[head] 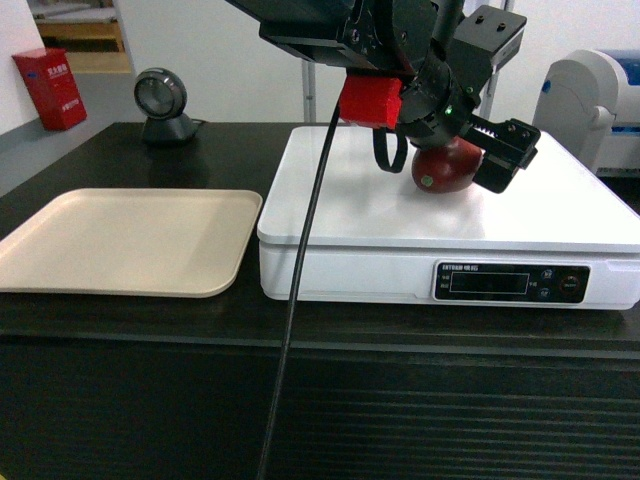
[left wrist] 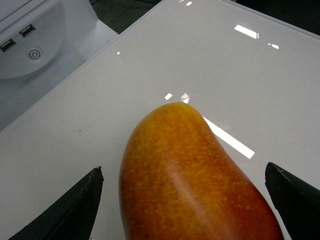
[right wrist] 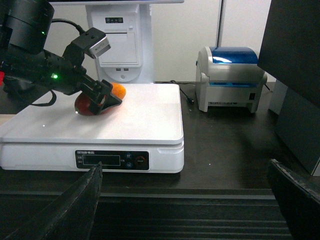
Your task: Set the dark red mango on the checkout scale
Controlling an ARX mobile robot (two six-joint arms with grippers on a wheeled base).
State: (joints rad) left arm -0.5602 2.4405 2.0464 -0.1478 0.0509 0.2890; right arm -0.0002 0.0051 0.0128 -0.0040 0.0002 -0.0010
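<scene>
Head view: the dark red mango [head: 447, 167] is lying on the flat white platter of the scale [head: 560, 215], toward its far middle. The left gripper [head: 455, 160] is hanging over the fruit with a black finger on either side. The scale is sitting on the black checkout [head: 140, 320], just right of a beige tray [head: 125, 240]; a round scanner [head: 163, 103] is standing far left.

Left wrist view: the mango's orange-yellow end is pointing away, and both fingertips [left wrist: 82, 205] are standing clear of the skin, jaws released.

Right wrist view: the right gripper [right wrist: 185, 200] is hovering near the counter front, jaws spread wide and holding nothing. A blue-and-white printer [right wrist: 232, 77] is sitting right of the scale.
</scene>
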